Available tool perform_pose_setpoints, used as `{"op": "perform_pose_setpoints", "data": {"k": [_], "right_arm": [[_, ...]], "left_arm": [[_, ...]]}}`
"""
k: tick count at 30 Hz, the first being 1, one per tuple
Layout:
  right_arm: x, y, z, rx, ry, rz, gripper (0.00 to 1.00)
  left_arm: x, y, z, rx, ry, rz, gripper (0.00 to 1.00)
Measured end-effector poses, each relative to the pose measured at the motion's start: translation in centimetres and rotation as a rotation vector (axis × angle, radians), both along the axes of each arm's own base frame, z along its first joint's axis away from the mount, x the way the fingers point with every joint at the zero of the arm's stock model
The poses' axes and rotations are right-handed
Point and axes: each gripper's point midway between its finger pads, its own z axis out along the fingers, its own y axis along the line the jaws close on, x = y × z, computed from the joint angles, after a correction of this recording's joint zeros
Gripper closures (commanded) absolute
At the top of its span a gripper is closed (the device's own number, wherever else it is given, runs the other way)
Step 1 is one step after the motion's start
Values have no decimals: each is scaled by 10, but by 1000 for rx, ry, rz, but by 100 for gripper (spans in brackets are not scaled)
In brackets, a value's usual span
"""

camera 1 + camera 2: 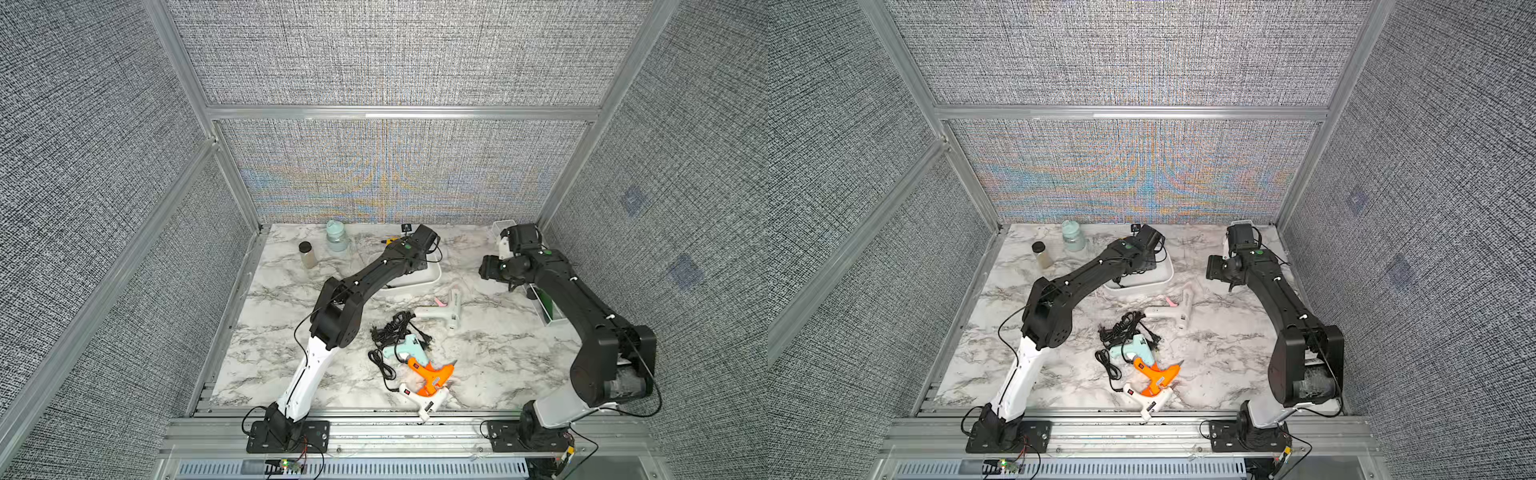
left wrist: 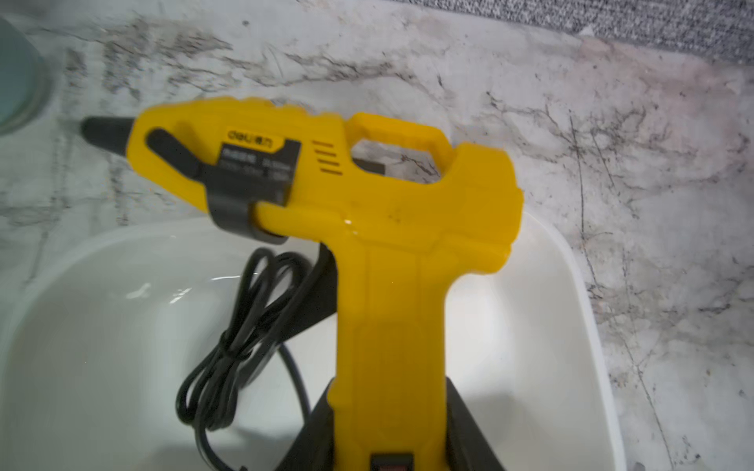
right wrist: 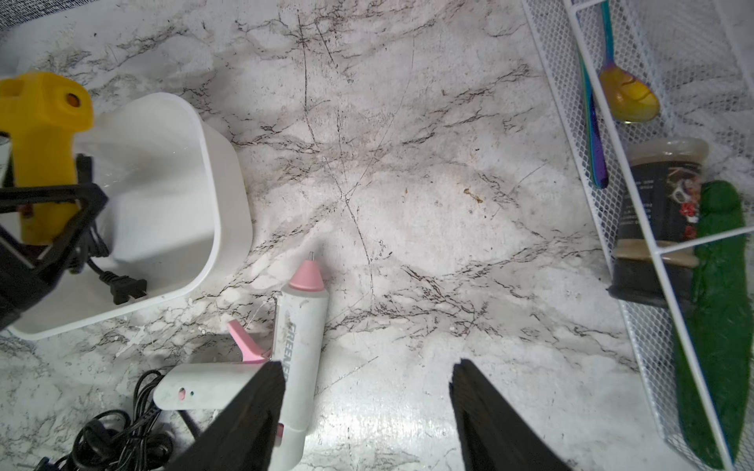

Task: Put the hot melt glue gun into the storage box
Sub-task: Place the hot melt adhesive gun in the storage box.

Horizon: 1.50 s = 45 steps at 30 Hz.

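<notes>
My left gripper (image 2: 389,407) is shut on the handle of a yellow hot melt glue gun (image 2: 367,195) with a black nozzle. It holds the gun over the far end of the white storage box (image 2: 579,293). The gun's black cord (image 2: 240,326) hangs down into the box. In both top views the left gripper (image 1: 409,249) (image 1: 1138,245) covers most of the box (image 1: 419,282) (image 1: 1142,286). My right gripper (image 3: 367,379) is open and holds nothing. It hovers over bare table beside a white and pink glue gun (image 3: 302,326). The right wrist view also shows the yellow gun (image 3: 45,134).
Light blue (image 1: 405,349), orange (image 1: 432,376) and white (image 1: 424,401) glue guns lie with tangled black cords (image 1: 390,328) at the front middle. A white mesh tray (image 3: 587,122) with a spoon and a jar is on the right. A pale bottle (image 1: 336,235) and a small jar (image 1: 307,254) stand at the back left.
</notes>
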Motion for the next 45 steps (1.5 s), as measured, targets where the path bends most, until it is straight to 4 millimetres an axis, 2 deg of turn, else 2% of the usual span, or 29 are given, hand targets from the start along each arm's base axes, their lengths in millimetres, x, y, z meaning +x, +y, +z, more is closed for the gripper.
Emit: {"op": "perform_pose_setpoints", "data": {"k": [2, 5, 12, 15, 18, 21, 24, 27, 30, 34, 37, 41, 45], "right_arm": [[0, 0, 0, 0, -2, -1, 30], [1, -1, 1, 0, -3, -2, 30], [0, -1, -3, 0, 4, -2, 30], [1, -1, -3, 0, 2, -3, 30], [0, -1, -5, 0, 5, -3, 30], [0, -1, -6, 0, 8, -3, 30], [0, -1, -6, 0, 8, -3, 30], [0, -2, -6, 0, 8, -4, 30], [0, -2, -6, 0, 8, -4, 30], [0, -1, -7, 0, 10, -4, 30], [1, -1, -7, 4, 10, -5, 30], [1, -1, -7, 4, 9, -5, 30], [1, -1, -7, 5, 9, -5, 30]], "left_arm": [[-4, -2, -10, 15, 23, -24, 97], [-9, -1, -13, 29, 32, -31, 97], [-49, -12, -37, 112, 94, -162, 84], [-58, -10, -49, 142, 117, -194, 72], [-56, -10, -49, 153, 112, -215, 52], [-52, -14, -48, 158, 100, -233, 39], [-50, -17, -45, 163, 87, -254, 27], [-49, -20, -33, 156, 69, -272, 21], [-48, -23, -13, 143, 38, -286, 19], [-44, -27, 2, 130, 6, -301, 29], [-38, -31, -3, 129, 2, -303, 35], [-29, -37, -22, 128, 23, -305, 40], [-24, -36, -31, 126, 39, -295, 42]]}}
